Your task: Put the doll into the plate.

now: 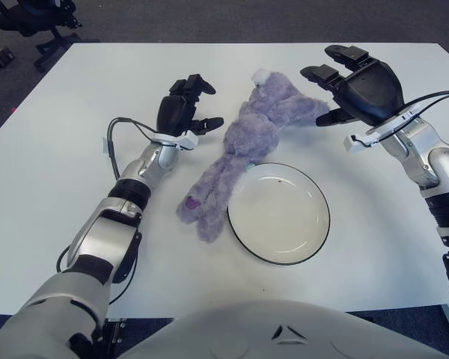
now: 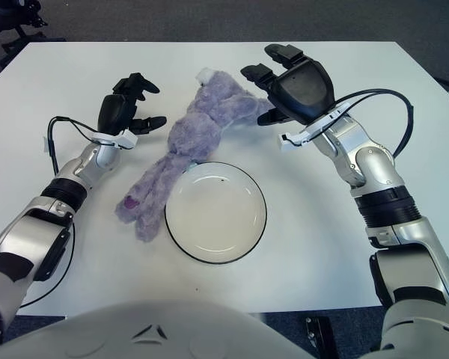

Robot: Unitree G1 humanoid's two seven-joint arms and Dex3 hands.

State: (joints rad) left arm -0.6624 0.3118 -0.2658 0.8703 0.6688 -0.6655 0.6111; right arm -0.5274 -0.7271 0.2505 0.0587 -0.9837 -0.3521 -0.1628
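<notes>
A fluffy purple doll [image 1: 243,149] lies stretched across the white table, head at the back, legs toward the front left. Its legs touch the left rim of a white plate with a black edge [image 1: 236,224], which holds nothing. My right hand [image 1: 343,82] hovers open just right of the doll's head and arm, fingers spread toward it, not touching. On the doll's left side my left hand [image 1: 188,105] stays open, a short gap from the body.
The white table [image 1: 75,112] spreads wide around both arms. A black office chair [image 1: 30,22] stands on the dark floor beyond the table's back left corner.
</notes>
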